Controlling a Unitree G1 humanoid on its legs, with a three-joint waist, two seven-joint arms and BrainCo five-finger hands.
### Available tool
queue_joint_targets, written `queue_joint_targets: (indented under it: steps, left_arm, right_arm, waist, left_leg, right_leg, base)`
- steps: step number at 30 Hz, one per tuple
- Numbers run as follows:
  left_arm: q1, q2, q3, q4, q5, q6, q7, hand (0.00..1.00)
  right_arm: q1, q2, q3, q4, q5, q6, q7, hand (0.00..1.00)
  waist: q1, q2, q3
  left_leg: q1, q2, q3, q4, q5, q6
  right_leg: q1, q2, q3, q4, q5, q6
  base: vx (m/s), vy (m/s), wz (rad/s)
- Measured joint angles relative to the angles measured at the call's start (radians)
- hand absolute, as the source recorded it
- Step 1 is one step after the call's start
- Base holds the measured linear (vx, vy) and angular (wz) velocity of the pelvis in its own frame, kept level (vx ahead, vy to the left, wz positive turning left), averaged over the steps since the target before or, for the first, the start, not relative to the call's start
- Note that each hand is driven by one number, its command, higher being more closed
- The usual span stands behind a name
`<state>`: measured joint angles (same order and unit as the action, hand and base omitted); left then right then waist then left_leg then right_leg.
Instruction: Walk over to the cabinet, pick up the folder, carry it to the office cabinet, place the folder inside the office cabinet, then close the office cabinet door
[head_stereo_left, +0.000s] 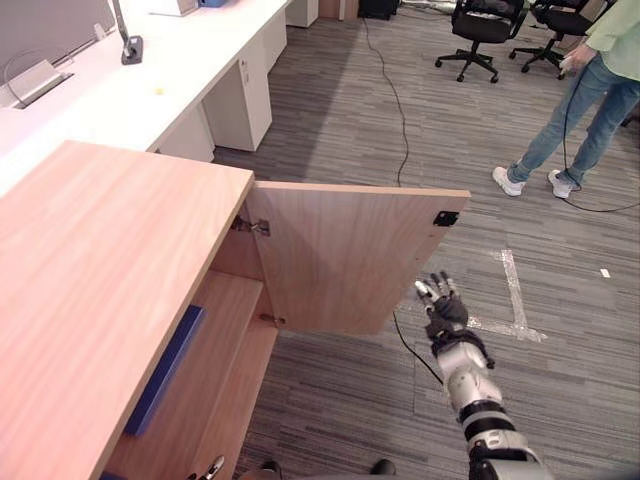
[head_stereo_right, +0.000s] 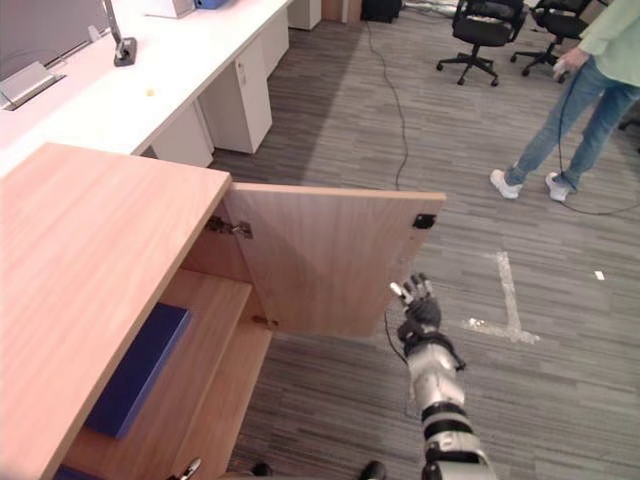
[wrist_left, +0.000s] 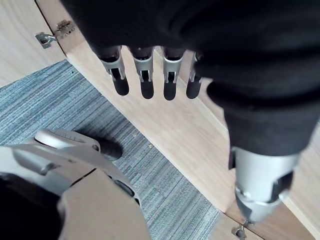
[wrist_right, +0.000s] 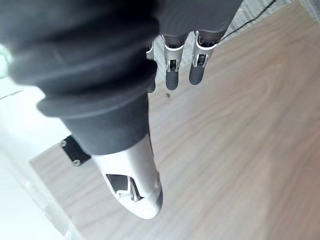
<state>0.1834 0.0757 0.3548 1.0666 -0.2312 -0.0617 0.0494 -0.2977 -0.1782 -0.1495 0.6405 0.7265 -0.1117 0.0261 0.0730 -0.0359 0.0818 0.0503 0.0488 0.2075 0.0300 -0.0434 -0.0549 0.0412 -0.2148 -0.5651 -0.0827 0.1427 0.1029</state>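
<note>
- Door-closing is the step in hand: the blue folder (head_stereo_right: 135, 375) already lies flat on the upper shelf inside the office cabinet (head_stereo_left: 100, 260), toward the shelf's front edge, and neither hand holds anything.
- The door (head_stereo_left: 350, 255) stands swung wide out from its hinges, its inner face turned toward the robot, with a small black catch plate at the top corner of its free edge.
- The right hand (head_stereo_left: 445, 305) is reached forward on a nearly straight arm, just beside the lower part of the door's free edge. Its fingers (wrist_right: 172, 70) are straight and loosely side by side, pinching nothing; whether they touch the wood I cannot tell.
- The left hand (wrist_left: 145, 82) hangs low by the cabinet's bottom board, fingers straight and slightly apart, idle.
- Next, I judge, the right fingers must get behind the free edge onto the outer face and sweep the door round to the cabinet front, with the left hand kept out of the closing gap.
</note>
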Motion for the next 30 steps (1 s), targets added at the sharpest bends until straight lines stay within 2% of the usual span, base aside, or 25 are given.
queue_joint_targets:
  steps: [6,14,22,25,30]
  left_arm:
    - [0.014,0.001,-0.003,0.0,-0.001,0.0,0.0,0.0]
    - [0.039,0.003,-0.024,0.001,-0.009,0.001,0.0,0.0]
    - [0.039,0.002,-0.05,0.002,-0.052,-0.002,0.0,0.0]
    - [0.039,0.002,-0.065,0.002,-0.053,-0.005,-0.001,0.0]
    - [0.035,0.002,-0.082,0.001,-0.053,-0.008,-0.001,0.0]
  right_arm:
    - [-0.089,-0.063,-0.041,0.018,0.0,-0.013,-0.032,0.0]
    - [-0.249,-0.157,-0.051,0.13,-0.006,-0.018,-0.059,0.0]
    - [-0.527,-0.31,0.038,0.365,-0.004,-0.005,-0.073,0.0]
    - [-0.585,-0.34,0.073,0.418,-0.01,0.003,-0.075,0.0]
    - [-0.666,-0.372,0.14,0.447,-0.096,0.033,-0.074,0.0]
  waist:
    - [-0.004,0.002,0.001]
    - [0.001,0.028,0.042]
    - [-0.001,0.076,0.122]
    - [-0.002,0.091,0.145]
    - [-0.006,0.125,0.177]
  left_leg:
    - [-0.011,-0.019,-0.025,-0.009,0.016,0.014]
    - [-0.033,-0.045,-0.056,-0.005,0.034,0.035]
    - [-0.104,-0.059,-0.092,0.052,0.038,0.042]
    - [-0.117,-0.056,-0.098,0.065,0.037,0.041]
    - [-0.16,-0.047,-0.115,0.098,0.034,0.036]
  right_leg:
    - [-0.002,-0.016,-0.017,0.0,0.009,0.002]
    - [-0.003,-0.043,-0.042,0.0,0.03,0.001]
    - [-0.028,-0.055,-0.067,0.0,0.055,-0.014]
    - [-0.032,-0.055,-0.068,0.0,0.059,-0.019]
    - [-0.058,-0.045,-0.066,0.002,0.055,-0.031]
  base:
    - [-0.03,0.03,0.12]
    - [-0.03,0.047,0.12]
    - [-0.04,0.043,0.11]
    - [-0.06,0.033,0.03]
    - [-0.06,0.016,0.02]
